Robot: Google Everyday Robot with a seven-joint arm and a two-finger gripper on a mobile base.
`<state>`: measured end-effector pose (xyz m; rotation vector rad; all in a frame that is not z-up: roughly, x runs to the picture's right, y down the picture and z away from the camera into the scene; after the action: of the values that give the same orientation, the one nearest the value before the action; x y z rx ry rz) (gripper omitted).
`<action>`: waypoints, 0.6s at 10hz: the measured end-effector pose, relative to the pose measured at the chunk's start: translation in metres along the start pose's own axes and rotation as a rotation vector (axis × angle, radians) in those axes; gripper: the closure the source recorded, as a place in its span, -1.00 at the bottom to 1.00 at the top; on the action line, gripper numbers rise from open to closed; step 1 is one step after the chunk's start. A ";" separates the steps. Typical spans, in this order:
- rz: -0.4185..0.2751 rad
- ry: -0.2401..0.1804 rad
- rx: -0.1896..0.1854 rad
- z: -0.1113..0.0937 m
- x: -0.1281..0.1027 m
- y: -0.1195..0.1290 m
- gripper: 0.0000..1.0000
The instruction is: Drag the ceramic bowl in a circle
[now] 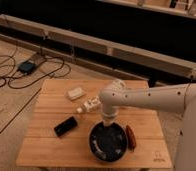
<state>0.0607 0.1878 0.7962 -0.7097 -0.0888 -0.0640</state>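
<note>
The ceramic bowl (108, 142) sits directly under the shut tool (109, 126).

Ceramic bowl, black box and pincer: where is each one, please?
ceramic bowl (108, 141): camera view, dark inside.
black box (65, 126): camera view, flat top.
pincer (109, 122): camera view, tip at bowl's far rim.

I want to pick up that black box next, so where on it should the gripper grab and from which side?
Probably from straight above, pinching the black box across its narrow width. It lies flat and slanted on the wooden table, so its long edges give parallel faces. The gripper, shut, sits down in the ceramic bowl to its right.
</note>
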 end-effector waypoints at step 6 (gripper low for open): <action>-0.040 -0.012 0.055 0.002 -0.040 -0.057 0.63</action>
<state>0.0160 0.1469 0.8308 -0.6532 -0.1162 -0.0948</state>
